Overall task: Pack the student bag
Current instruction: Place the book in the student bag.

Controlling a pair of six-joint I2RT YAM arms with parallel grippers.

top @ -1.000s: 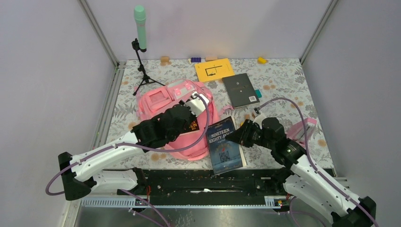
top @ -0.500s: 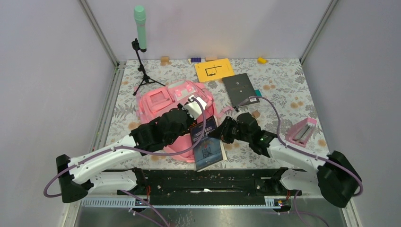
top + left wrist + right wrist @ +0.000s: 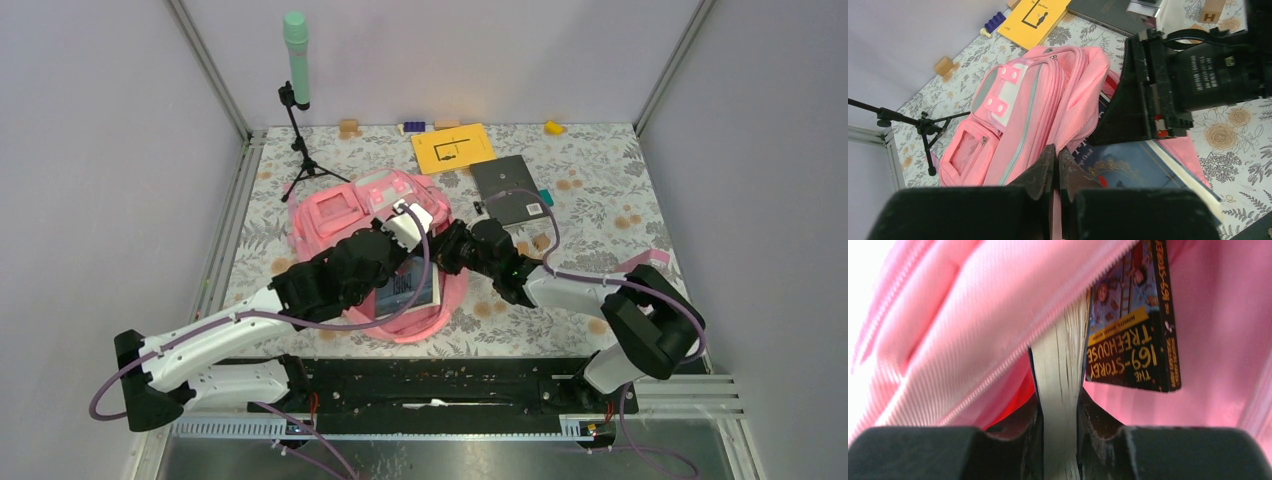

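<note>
Right wrist view: the right gripper [image 3: 1059, 412] is clamped on a paperback book [image 3: 1058, 365], page edge toward the camera. The book's long axis runs straight ahead into the open mouth of the student bag [image 3: 973, 315] (a treehouse book [image 3: 1133, 340] already lies inside). The bag lies left of the middle of the table [image 3: 600, 200], its mouth facing the right arm. The left gripper [image 3: 1053, 162] is closed, apparently pinching the bag's upper lip to hold it raised. The coming push should probably follow the book's length, under that lip.
</note>
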